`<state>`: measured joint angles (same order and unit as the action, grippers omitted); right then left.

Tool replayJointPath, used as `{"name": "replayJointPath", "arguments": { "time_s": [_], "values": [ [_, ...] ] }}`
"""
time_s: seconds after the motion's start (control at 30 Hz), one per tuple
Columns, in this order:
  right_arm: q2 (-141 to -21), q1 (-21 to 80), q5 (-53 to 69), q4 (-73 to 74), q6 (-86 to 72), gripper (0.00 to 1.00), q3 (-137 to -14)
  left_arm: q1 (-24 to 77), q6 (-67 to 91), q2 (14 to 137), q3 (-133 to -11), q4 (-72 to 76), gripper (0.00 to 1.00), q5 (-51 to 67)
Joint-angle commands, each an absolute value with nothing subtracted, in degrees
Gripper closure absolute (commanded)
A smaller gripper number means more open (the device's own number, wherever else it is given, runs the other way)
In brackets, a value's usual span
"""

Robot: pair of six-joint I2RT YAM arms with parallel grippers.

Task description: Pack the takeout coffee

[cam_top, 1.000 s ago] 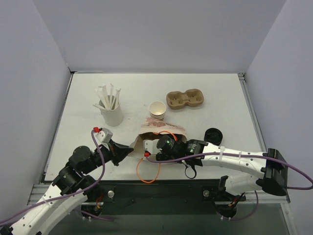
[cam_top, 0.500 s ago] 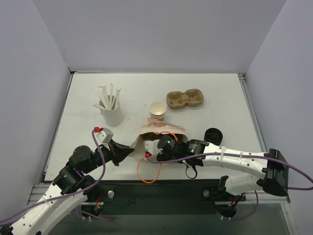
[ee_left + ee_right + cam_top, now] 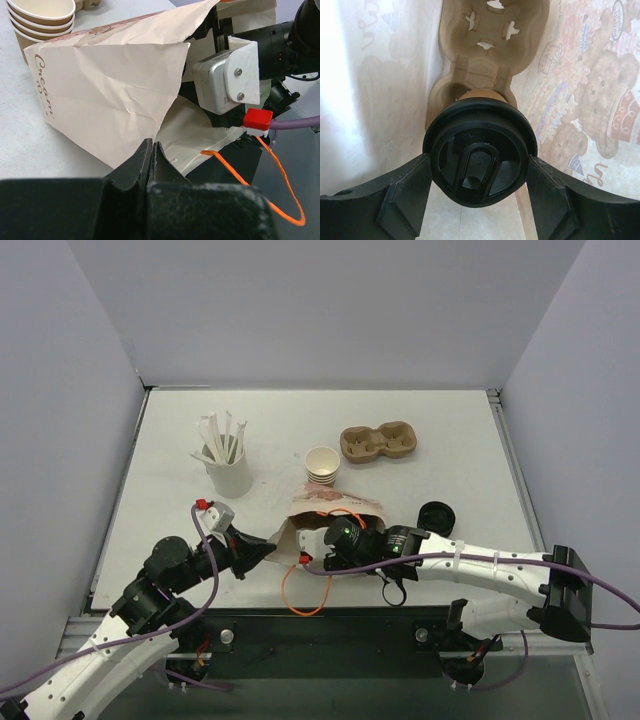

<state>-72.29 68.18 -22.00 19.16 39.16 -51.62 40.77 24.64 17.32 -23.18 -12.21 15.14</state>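
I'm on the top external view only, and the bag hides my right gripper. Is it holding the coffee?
Observer: Yes. The right wrist view shows the right gripper with a finger on each side of the lidded takeout coffee.
Operator: What's underneath it?
Observer: A pulp cup carrier lies inside the paper bag. The cup is at the pocket nearer the camera. I cannot tell whether it is seated.
Operator: Does the left gripper have the bag?
Observer: Yes. In the left wrist view the left gripper is shut on the edge of the bag's mouth.
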Motion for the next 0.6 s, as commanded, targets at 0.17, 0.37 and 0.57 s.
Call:
{"name": "replayJointPath", "arguments": {
  "time_s": [0.17, 0.37, 0.57],
  "values": [
    [-68.56, 68.12, -25.84, 26.72, 40.08, 0.63, -49.04, 40.61, 23.82, 17.31, -23.29, -8.17, 1.0, 14.59],
    [-68.03, 68.47, -26.28, 27.6, 39.46, 0.63, -49.13, 40.52, 23.55, 17.84, -23.38, -8.09, 1.0, 14.41],
    [-68.72, 69.35, -25.67, 27.43, 39.55, 0.63, -49.92, 40.61, 22.94, 17.84, -24.25, -8.96, 1.0, 13.28]
  ]
}}
